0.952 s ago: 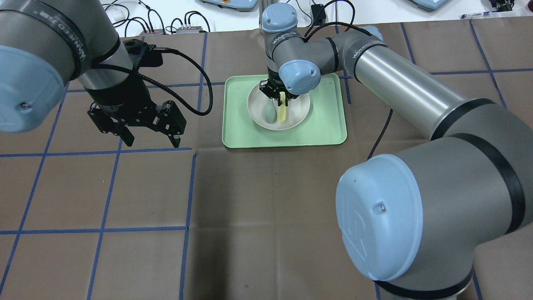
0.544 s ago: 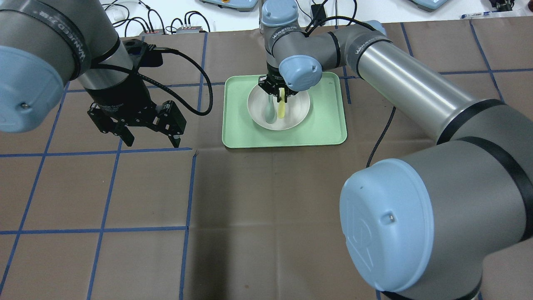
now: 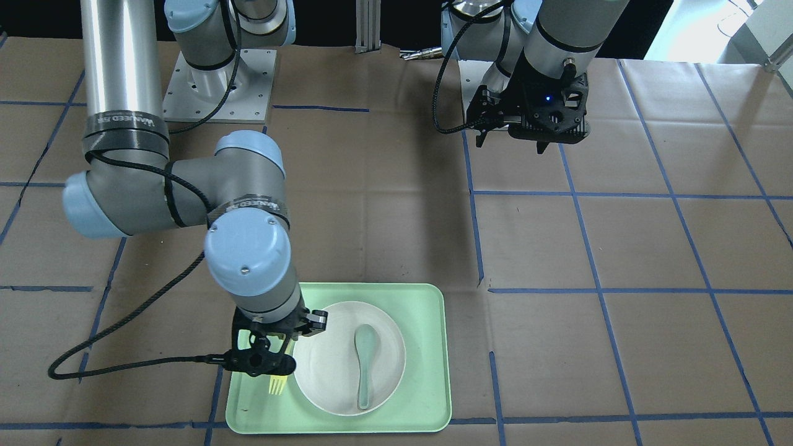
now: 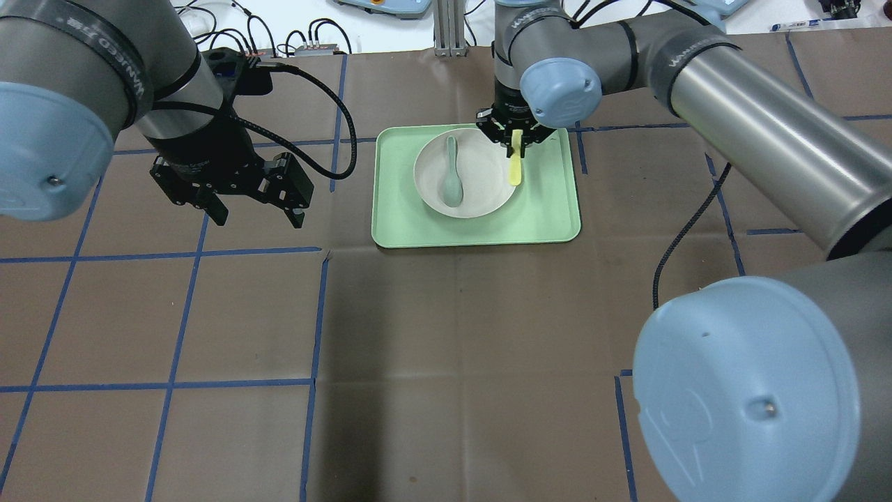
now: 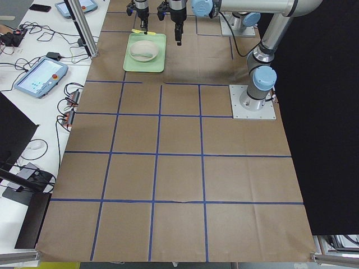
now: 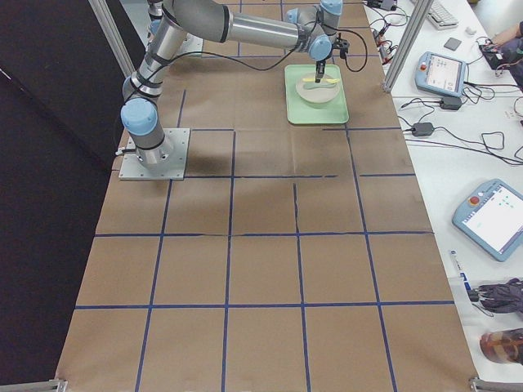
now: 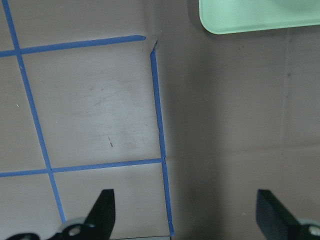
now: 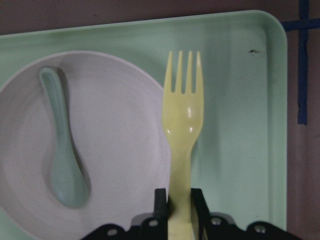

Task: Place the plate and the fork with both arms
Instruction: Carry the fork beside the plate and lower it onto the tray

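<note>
The off-white plate (image 4: pixel 482 183) sits in the light-green tray (image 4: pixel 547 224), as the front view shows too (image 3: pixel 322 365). My right gripper (image 4: pixel 514 139) is shut on the handle of the pale-yellow fork (image 4: pixel 514 166). It holds the fork above the tray, just beside the plate's right rim. In the right wrist view the fork (image 8: pixel 184 125) points tines-forward over the tray (image 8: pixel 235 150), next to the plate (image 8: pixel 120 135). In the front view the tines (image 3: pixel 277 385) hang below the gripper (image 3: pixel 271 365). My left gripper (image 4: pixel 259 219) is open and empty over the bare mat left of the tray, with its jaws wide in the left wrist view (image 7: pixel 187 215).
A grey-green spoon (image 4: pixel 451 178) lies on the plate's left half, as the front view also shows (image 3: pixel 364 365). Blue tape lines grid the brown mat. Cables and boxes (image 4: pixel 279 42) lie beyond the far edge. A corner of the tray (image 7: pixel 260 15) shows ahead of my left gripper.
My right gripper has carried the fork from over the plate's middle to the right, off the plate and over the tray's right part. The spoon stays on the plate. The left arm shifted slightly.
</note>
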{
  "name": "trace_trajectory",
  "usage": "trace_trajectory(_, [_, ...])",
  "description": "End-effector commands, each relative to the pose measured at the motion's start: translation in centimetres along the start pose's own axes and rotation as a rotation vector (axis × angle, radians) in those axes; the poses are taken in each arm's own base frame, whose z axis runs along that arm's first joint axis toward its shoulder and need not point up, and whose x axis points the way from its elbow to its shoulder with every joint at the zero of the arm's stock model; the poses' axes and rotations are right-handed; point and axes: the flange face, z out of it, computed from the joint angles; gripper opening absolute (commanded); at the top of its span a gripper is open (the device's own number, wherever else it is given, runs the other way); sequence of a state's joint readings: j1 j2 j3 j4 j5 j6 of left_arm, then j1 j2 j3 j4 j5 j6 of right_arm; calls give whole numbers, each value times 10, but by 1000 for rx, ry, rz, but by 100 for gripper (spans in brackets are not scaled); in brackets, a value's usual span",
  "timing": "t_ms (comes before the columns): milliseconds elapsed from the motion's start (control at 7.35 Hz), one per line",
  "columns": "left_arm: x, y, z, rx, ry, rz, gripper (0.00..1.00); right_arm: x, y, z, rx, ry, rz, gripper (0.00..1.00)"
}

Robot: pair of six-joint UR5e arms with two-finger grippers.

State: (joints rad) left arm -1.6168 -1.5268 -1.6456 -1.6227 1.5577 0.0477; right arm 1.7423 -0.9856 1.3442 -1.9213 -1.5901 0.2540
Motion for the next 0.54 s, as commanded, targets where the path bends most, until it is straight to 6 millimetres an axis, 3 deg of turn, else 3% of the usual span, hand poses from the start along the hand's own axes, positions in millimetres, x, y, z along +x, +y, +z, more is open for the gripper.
trace_trajectory(0, [1,-1,-1,4,0,3,100,43,-6,29,36,-11,-40,2])
trace_trajectory(272, [1,1,-3,9,-5,8,100,38,-16,78,24,-10,-41,2])
trace_trajectory(408, [1,2,-4,12,-5,9,100,39,-16,92,7,-9,-44,2])
